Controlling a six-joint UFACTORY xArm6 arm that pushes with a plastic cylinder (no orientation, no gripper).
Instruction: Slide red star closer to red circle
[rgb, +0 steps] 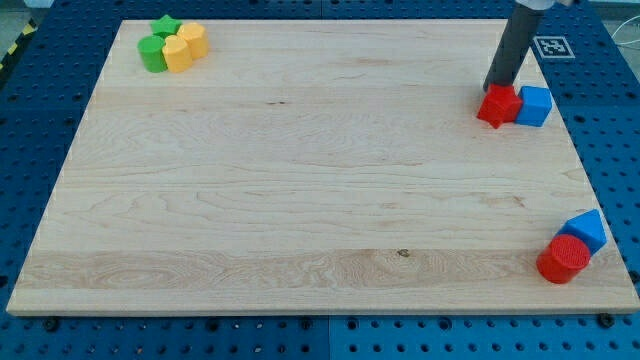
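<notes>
The red star (498, 106) lies near the board's right edge, in the upper right of the view, touching a blue cube (535, 105) on its right. My tip (496, 88) is right at the star's top edge, on its upper side. The red circle (564, 259) is a red cylinder near the board's lower right corner, touching a blue triangular block (586, 230) just above it. The star is well above the circle, with bare wood between them.
A cluster sits in the board's upper left corner: a green star (165, 27), a green cylinder (152, 54) and two yellow blocks (184, 47). The wooden board (300, 170) rests on a blue perforated table. A fiducial marker (552, 46) lies beyond the top right edge.
</notes>
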